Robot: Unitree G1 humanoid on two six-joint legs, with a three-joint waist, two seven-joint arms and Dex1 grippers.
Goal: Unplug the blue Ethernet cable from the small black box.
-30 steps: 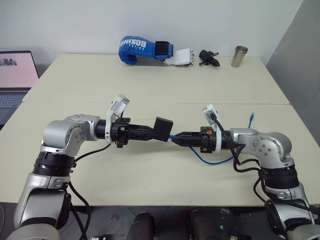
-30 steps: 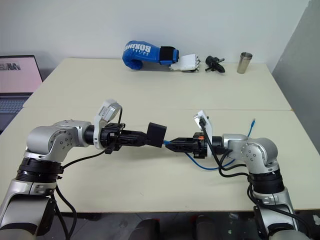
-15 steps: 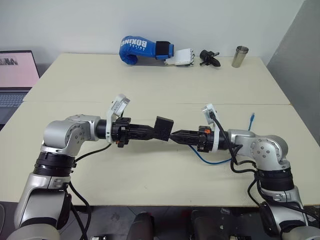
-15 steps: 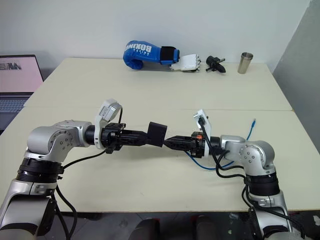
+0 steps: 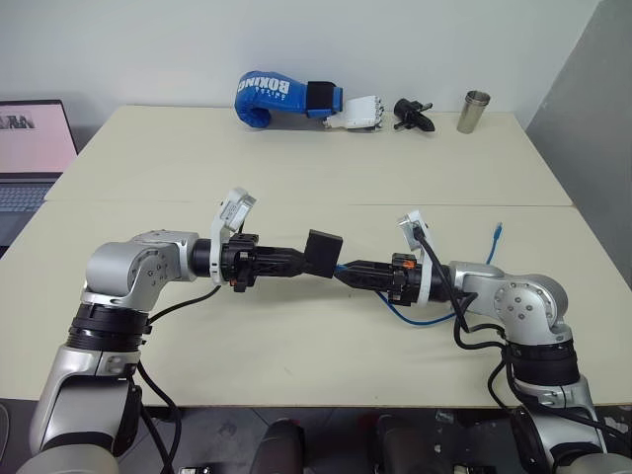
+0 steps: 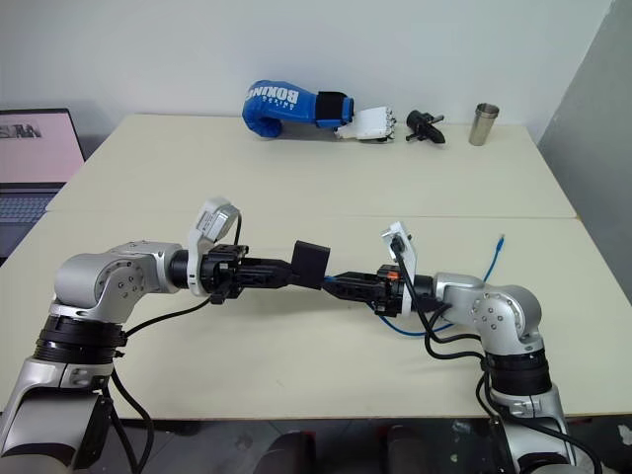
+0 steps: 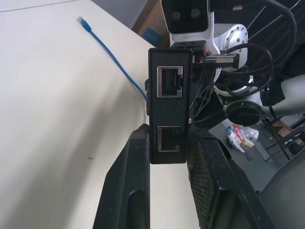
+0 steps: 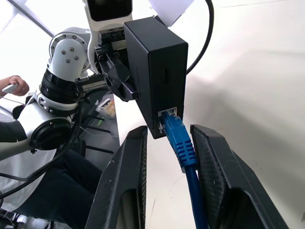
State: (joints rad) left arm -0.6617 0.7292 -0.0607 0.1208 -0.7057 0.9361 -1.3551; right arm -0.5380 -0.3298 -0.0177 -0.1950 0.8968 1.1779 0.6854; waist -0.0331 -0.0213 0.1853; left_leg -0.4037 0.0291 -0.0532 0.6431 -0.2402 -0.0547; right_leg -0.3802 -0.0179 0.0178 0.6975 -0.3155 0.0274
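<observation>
From the head views you cannot see the port or the plug, because the right gripper (image 5: 348,271) and the small matte-black flat box (image 5: 322,255) cover the joint between them. The right wrist view shows it: the plug of the thin bright-blue Ethernet cable (image 8: 180,141) sits seated in a port on the box's edge. The box hangs above the cream table (image 5: 296,178), about midway between the two arms, with its long axis running across the left gripper's pointing direction and the plugged edge facing the right arm. The cable leaves that edge toward the right gripper, loops on the table under the right forearm, and its free plug lies farther off near the table's right side. Your left gripper is closed on the box, its two black fingers (image 7: 131,191) pressed against the box's opposite broad faces. Your right gripper's fingers (image 8: 128,186) flank the blue plug with a clear gap on the left finger's side only; you cannot tell whether the right finger actually presses it.
</observation>
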